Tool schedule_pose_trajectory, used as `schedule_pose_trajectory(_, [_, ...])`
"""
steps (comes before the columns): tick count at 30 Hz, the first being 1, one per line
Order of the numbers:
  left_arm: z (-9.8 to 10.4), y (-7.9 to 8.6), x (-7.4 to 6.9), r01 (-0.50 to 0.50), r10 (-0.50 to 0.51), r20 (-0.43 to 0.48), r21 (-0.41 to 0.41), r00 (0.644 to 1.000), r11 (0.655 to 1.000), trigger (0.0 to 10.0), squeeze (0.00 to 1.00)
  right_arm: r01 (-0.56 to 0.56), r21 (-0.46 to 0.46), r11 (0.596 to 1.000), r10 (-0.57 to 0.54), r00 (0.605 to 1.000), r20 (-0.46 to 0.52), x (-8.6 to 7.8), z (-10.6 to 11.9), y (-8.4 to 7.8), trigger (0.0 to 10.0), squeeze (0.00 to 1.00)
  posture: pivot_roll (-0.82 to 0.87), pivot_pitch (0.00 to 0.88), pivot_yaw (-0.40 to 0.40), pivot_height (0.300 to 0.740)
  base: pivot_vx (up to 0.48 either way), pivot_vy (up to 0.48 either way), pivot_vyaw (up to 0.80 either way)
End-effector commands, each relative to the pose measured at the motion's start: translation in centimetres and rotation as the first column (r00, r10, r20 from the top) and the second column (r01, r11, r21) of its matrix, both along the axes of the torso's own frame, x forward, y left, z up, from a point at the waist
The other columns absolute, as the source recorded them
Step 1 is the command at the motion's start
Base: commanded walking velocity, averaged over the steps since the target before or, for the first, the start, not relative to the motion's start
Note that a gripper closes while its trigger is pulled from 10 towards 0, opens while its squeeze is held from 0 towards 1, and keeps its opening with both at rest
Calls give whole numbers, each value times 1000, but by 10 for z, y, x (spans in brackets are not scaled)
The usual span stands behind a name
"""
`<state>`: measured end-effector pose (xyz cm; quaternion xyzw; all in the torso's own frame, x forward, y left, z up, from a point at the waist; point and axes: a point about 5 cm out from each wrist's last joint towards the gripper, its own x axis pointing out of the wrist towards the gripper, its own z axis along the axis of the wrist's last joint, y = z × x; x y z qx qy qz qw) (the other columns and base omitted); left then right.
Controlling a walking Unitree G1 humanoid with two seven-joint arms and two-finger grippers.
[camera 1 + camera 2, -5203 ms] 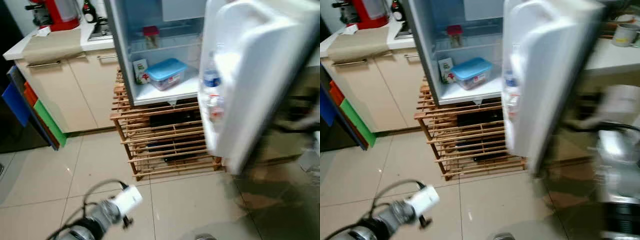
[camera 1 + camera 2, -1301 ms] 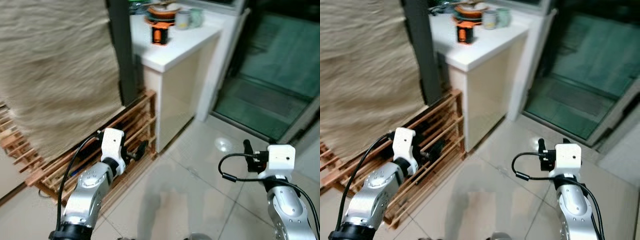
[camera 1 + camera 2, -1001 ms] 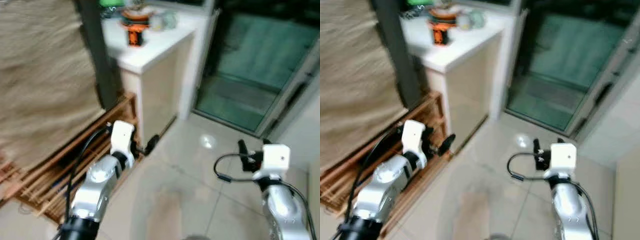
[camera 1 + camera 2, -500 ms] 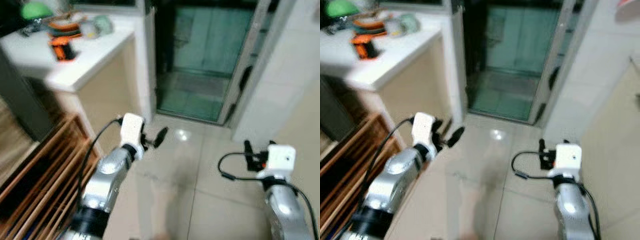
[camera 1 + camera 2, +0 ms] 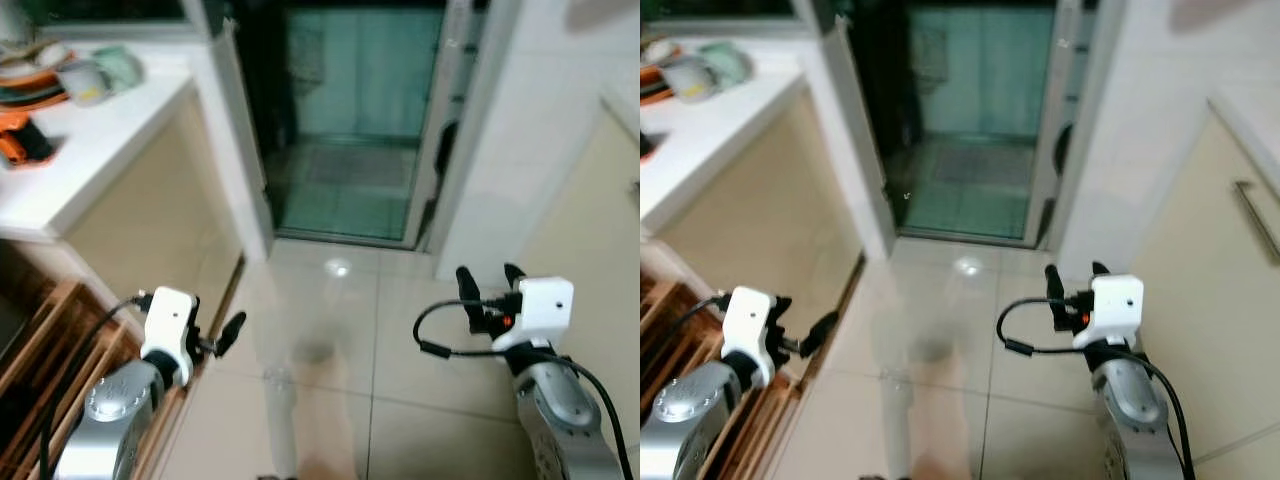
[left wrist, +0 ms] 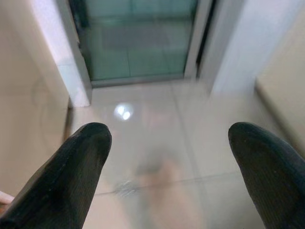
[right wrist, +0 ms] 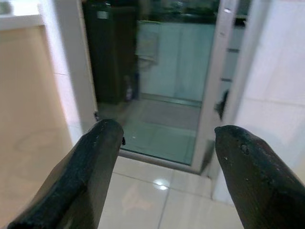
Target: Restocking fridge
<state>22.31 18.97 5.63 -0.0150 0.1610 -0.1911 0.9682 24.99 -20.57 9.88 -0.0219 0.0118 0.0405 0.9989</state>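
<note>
My left gripper (image 5: pixel 228 330) hovers low on the left over the pale tiled floor (image 5: pixel 330 400), beside a wooden slatted rack (image 5: pixel 35 365). In the left wrist view its fingers (image 6: pixel 78 167) stand wide apart with only floor between them. My right gripper (image 5: pixel 488 273) is on the right and points toward a glass door (image 5: pixel 350 120). Its two black fingers (image 7: pixel 90 171) are spread in the right wrist view, and nothing is held.
A white counter (image 5: pixel 95 150) on a beige cabinet stands at the left, carrying cups and bowls (image 5: pixel 85 78) and an orange item (image 5: pixel 18 140). A beige cabinet front (image 5: pixel 590 210) lines the right side. The tiled floor runs ahead to the door's threshold.
The whole view has swung to the right: the cloth-covered panel and most of the rack slid out at the left, and the glass door is now central. Both grippers stay open and empty.
</note>
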Motion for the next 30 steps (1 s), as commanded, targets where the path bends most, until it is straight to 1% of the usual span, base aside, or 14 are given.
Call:
schedule_pose_trajectory(1, [17,6,9,-64,66,75,-26,995,998,10000,0,-12,17,1000,12,1000,-23,2,-4,1,10000,0,-172,7,17,740,0,0,0])
schedule_pose_trajectory(2, [25,-2,14,-81,83,108,-26,991,996,10000,0,0,3,1000,0,999,-41,3,-7,-1,10000,0,-160,13,-5,740,0,0,0])
schedule_pose_trajectory(3, [25,-2,14,-81,83,108,-26,991,996,10000,0,0,3,1000,0,999,-41,3,-7,-1,10000,0,-160,13,-5,740,0,0,0])
schedule_pose_trajectory(4, [28,-5,15,-94,99,114,-46,989,994,10000,0,0,10,1000,0,999,-46,3,-7,-2,10000,0,-154,19,-13,740,0,0,0])
schedule_pose_trajectory(5, [32,-10,16,-116,125,101,-91,987,989,10000,0,-19,8,1000,19,998,-55,2,-8,-1,10000,0,-152,26,-16,740,0,0,0])
schedule_pose_trajectory(6, [32,-10,16,-116,125,101,-91,987,989,10000,0,-19,8,1000,19,998,-55,2,-8,-1,10000,0,-152,26,-16,740,0,0,0])
schedule_pose_trajectory(7, [30,-13,16,-116,123,82,-93,989,989,10000,0,-10,13,1000,10,998,-62,2,-8,-2,10000,0,-153,30,-19,740,0,0,0])
schedule_pose_trajectory(9, [27,-16,14,-107,111,70,-65,991,992,10000,0,17,28,999,-15,998,-64,3,-8,-4,10000,0,-154,42,-22,740,0,0,0])
schedule_pose_trajectory(13, [28,-16,16,-107,112,77,-61,991,992,10000,0,39,46,998,-36,997,-73,0,-11,-4,10000,0,-157,54,-15,740,0,0,0])
schedule_pose_trajectory(18, [31,-14,19,-119,123,78,-62,989,991,10000,0,51,45,998,-48,996,-75,-3,-12,-3,10000,0,-159,62,-10,740,0,0,0])
schedule_pose_trajectory(23, [33,-13,19,-129,134,83,-63,987,990,10000,0,44,47,998,-40,996,-78,-3,-12,0,10000,0,-155,75,-11,740,0,0,0])
schedule_pose_trajectory(29, [38,-19,19,-133,138,93,-56,986,989,10000,0,43,36,998,-40,995,-92,-4,-15,0,10000,0,-149,78,-10,740,0,0,0])
schedule_pose_trajectory(30, [38,-18,19,-145,148,95,-38,984,989,10000,0,44,31,999,-41,995,-92,-4,-15,0,10000,0,-149,80,-11,740,0,0,0])
